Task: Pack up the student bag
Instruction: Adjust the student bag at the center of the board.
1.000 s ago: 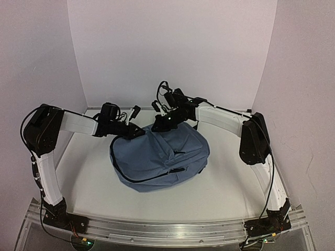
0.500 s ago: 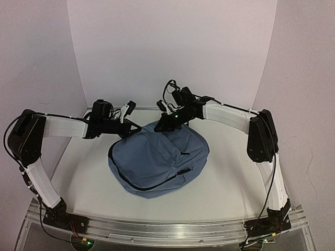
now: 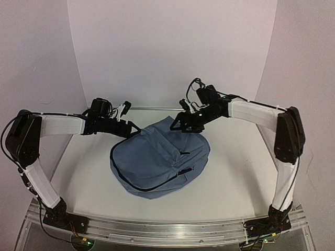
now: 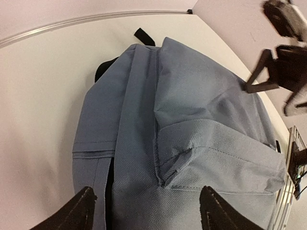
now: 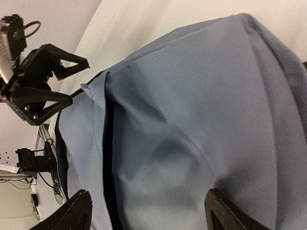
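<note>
Surroundings: a white tabletop (image 3: 235, 178) closed in by plain white walls (image 3: 172, 52), with an aluminium rail (image 3: 167, 227) along the near edge where both arm bases are bolted. I see nothing else lying on the surface.

The soft slate-blue fabric student bag (image 3: 159, 162) lies flat near the middle of the tabletop, slightly towards the back, with its front pocket (image 3: 175, 149) facing up. A dark zipper (image 3: 167, 178) curves around its near side. In the left wrist view a black strap (image 4: 144, 36) pokes out from under the far end of the bag.

Each arm reaches in from its own side, and the two hands face each other across the far part of the bag. Nothing stands between them except the fabric.

Left hand (image 3: 131, 128): fingers spread wide, sitting at the bag's far-left edge. Its own camera shows the blue cloth below and between the fingertips (image 4: 79, 213), with nothing pinched. I cannot tell whether a fingertip brushes the fabric.

Right hand (image 3: 183, 125): fingers also spread wide, poised at the bag's far-right top. Its wrist view shows cloth filling the gap between the fingertips (image 5: 223, 211), with nothing gripped. Contact with the cloth is unclear.
</note>
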Robot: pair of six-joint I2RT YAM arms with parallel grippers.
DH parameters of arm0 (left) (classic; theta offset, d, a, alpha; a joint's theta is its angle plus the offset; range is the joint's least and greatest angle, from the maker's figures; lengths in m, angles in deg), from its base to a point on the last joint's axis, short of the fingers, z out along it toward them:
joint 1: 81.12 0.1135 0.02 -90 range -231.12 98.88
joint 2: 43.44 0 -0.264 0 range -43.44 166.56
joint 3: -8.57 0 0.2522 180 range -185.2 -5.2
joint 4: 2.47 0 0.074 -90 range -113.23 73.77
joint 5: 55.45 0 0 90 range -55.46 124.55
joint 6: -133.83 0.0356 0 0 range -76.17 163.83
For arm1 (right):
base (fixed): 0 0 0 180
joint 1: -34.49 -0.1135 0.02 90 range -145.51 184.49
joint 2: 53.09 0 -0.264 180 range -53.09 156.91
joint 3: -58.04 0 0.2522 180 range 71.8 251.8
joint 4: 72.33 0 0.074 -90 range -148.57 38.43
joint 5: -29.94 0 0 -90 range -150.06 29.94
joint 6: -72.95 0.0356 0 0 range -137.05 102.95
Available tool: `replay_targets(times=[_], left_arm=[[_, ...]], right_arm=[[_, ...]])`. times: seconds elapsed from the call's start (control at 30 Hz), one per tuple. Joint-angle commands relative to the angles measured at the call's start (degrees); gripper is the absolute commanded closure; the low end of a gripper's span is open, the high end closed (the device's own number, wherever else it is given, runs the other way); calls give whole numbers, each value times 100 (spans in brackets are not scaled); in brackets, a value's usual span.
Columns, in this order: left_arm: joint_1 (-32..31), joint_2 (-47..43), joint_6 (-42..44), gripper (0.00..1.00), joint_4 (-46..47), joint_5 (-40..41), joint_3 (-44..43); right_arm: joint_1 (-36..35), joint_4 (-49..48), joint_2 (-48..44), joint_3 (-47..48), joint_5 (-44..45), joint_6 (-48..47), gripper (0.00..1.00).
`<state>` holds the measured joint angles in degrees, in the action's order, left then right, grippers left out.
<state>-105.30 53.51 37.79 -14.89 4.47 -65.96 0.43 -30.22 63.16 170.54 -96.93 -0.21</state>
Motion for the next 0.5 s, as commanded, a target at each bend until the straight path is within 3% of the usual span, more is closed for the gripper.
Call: replay_targets(times=[0.0,0.1,0.23,0.47], left_arm=[[18,-540,-290,10,-841,575,-294],[18,-654,-397,1,-1103,660,-215],[16,-727,-473,0,-1408,510,-39],[-54,-1186,-830,0,-993,355,822]], right_arm=[[-22,99,-1514,-1127,415,-432,12],[-22,106,-2169,-2054,401,-618,2],[-22,51,-2707,-3071,389,-828,2],[-22,-225,-2341,-3707,-234,-794,5]])
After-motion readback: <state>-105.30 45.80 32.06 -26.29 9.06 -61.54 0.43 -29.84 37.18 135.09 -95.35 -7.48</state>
